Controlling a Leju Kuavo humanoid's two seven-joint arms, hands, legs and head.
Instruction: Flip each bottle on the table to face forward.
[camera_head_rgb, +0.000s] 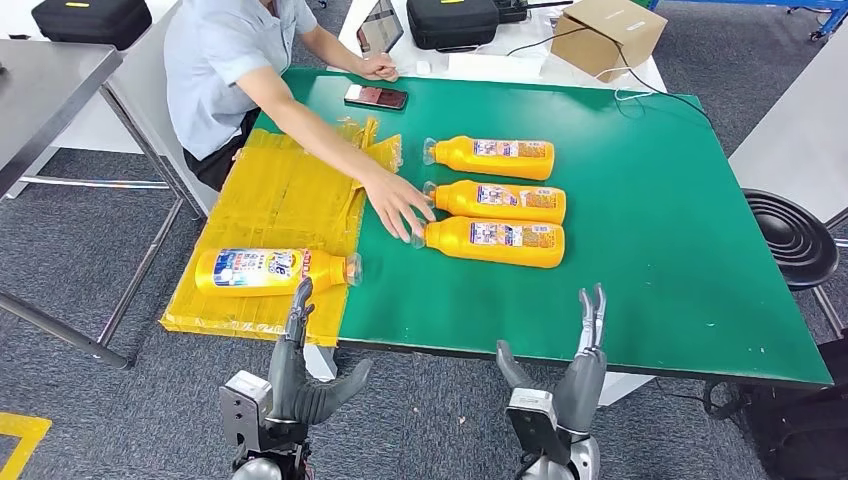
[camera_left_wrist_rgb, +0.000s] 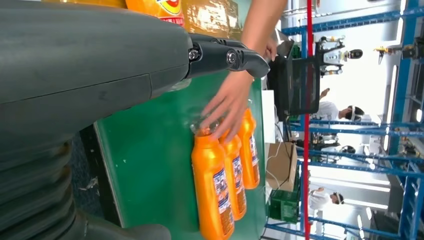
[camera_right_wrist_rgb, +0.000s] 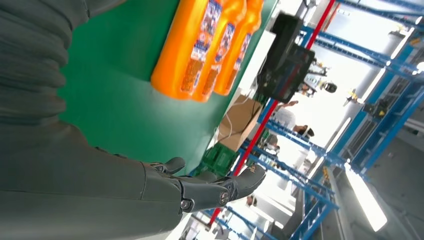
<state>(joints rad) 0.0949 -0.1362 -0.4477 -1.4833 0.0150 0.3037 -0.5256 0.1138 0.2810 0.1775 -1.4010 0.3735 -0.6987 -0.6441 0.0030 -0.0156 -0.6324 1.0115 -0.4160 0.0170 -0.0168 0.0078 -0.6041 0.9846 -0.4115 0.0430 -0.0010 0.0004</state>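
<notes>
Left robot hand (camera_head_rgb: 296, 345): released, fingers straight and apart, raised at the near edge of the desk (camera_head_rgb: 650, 250); its fingertips come up just short of the lone bottle.
Right robot hand (camera_head_rgb: 585, 350): also released and holding nothing, fingers pointing up over the near edge, thumb out to the side.
Lone bottle (camera_head_rgb: 270, 270): lies on its side on the yellow sheet (camera_head_rgb: 285, 195) at the desk's left part, blue-and-white label up, cap toward the right; long axis runs left to right, across the line of the left robot hand's reach.
Three bottles (camera_head_rgb: 497, 200): lie side by side near the middle of the green surface, caps toward the left, small printed labels up – apparently the ones not yet facing forward.
Key relation: the nearest of the three, the front bottle (camera_head_rgb: 495, 242), lies ahead and to the left of the right robot hand, long axis crosswise to it; the right hand is nearer to this row, the left hand nearer to the lone bottle.
In the way: a person's hand (camera_head_rgb: 398, 203) rests at the caps of the row – any reach there risks contact, so the cap end is best avoided for now.
Around: phone (camera_head_rgb: 376, 97), tablet (camera_head_rgb: 380, 28), black cases and a cardboard box (camera_head_rgb: 610, 35) at the far edge, well apart from the bottles.
</notes>
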